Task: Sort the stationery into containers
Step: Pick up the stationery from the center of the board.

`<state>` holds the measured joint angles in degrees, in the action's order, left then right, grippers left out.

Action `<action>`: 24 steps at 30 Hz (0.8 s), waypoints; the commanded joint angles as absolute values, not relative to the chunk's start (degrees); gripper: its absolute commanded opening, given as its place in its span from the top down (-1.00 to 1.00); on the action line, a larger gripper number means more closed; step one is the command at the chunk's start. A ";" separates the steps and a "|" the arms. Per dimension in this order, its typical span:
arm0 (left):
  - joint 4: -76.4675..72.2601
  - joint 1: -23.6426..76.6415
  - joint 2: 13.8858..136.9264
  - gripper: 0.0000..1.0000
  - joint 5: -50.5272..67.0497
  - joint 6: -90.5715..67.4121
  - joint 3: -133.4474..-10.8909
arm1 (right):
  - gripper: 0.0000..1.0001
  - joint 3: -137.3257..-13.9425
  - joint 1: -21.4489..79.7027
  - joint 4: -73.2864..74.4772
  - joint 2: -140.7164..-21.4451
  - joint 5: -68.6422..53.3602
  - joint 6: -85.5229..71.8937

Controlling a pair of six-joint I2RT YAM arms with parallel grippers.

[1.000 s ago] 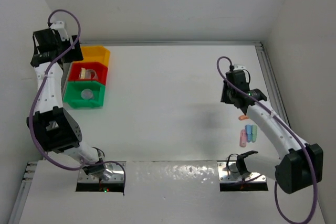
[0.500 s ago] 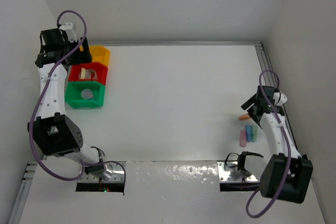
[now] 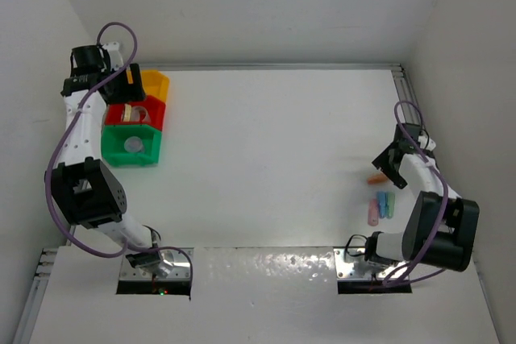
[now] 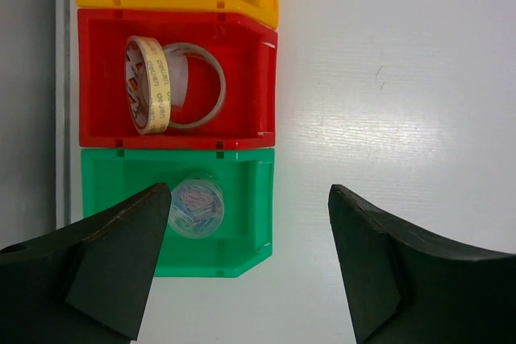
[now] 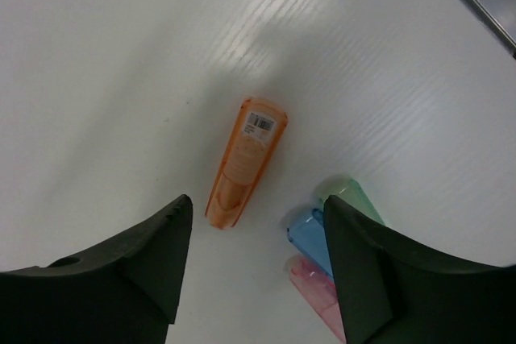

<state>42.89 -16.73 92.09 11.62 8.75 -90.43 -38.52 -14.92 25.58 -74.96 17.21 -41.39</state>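
Three short pastel plastic sticks (image 5: 310, 234), pink, blue and green, lie side by side on the white table (image 3: 258, 159), at the right. Just beyond them lies a translucent orange stick (image 5: 244, 163). The right gripper (image 5: 256, 215) hangs over it, jaws spread wide, empty. At far left, the left gripper (image 4: 248, 199) is likewise spread and empty above the green plastic bin (image 4: 242, 255). Beyond it, the red plastic bin (image 4: 250, 62) holds beige tape rolls (image 4: 149, 82).

The left arm (image 3: 78, 128) and the right arm (image 3: 424, 180) are each built of smooth white links joined by bulky black joint housings. A thin purple cable (image 3: 50, 179) loops loosely off the length of each. The left hand (image 4: 250, 199) and the right hand (image 5: 255, 199) end in matte black, wedge-shaped fingers (image 4: 113, 259) with flat inner faces, and each arm is rooted on a shiny silver base plate (image 3: 171, 270).
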 commanded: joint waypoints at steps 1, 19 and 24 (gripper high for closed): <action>42.54 -17.75 92.02 -0.54 12.39 8.70 -92.55 | -0.25 -42.35 -15.03 22.50 -79.69 15.82 -38.85; 42.89 -20.30 91.85 -0.54 11.87 8.17 -93.16 | 0.02 -45.00 -14.94 20.57 -92.63 18.63 -39.29; 42.89 -20.30 91.41 -0.54 11.78 8.00 -93.34 | 0.66 -44.74 -14.85 18.90 -93.96 18.19 -36.75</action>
